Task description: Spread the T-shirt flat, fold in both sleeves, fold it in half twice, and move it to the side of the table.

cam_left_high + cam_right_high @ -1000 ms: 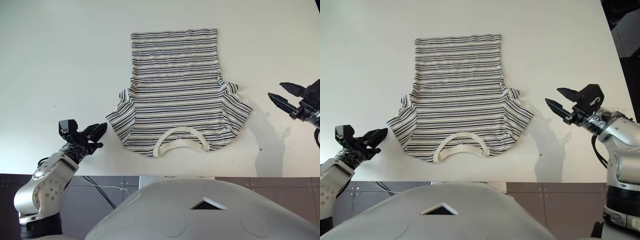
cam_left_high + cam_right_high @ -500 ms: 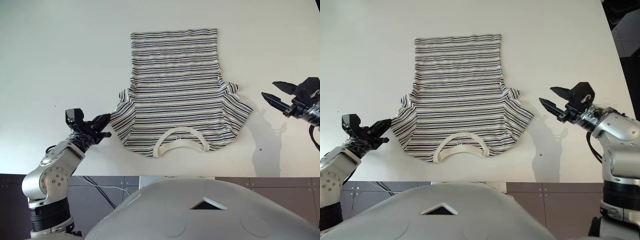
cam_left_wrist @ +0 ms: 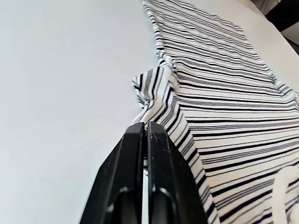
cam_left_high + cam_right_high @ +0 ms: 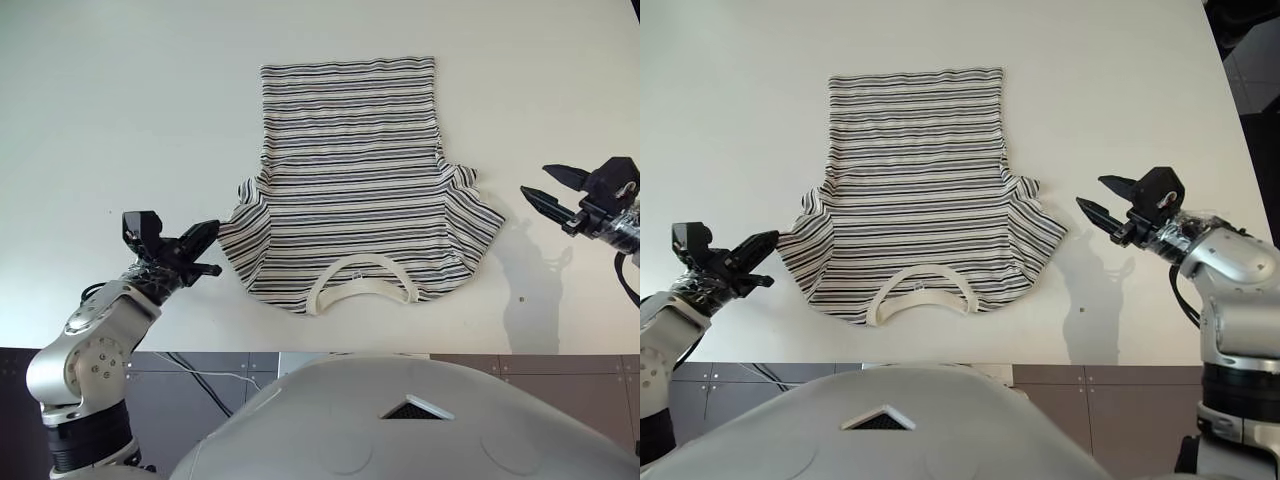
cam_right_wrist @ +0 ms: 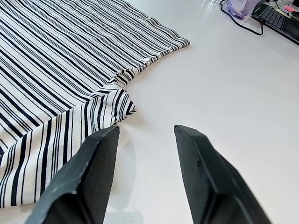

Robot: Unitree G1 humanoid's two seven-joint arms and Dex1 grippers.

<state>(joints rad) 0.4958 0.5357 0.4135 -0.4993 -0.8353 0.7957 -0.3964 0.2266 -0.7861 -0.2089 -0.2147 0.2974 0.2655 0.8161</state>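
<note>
Striped T-shirt [image 4: 350, 170] lies flat on the white counter [image 4: 120, 100], hem far, collar [image 4: 362, 282] near. Both sleeves stick out sideways, a bit rumpled at the armpits. My left tool [image 4: 208, 250] is at the near left, tips right at the left sleeve [image 4: 240, 235] edge; can't tell if touching. My right tool [image 4: 535, 180] hangs right of the right sleeve [image 4: 478, 215], clear of it, fingers apart. Small dark speck [image 4: 521, 298] on the counter near it.
</note>
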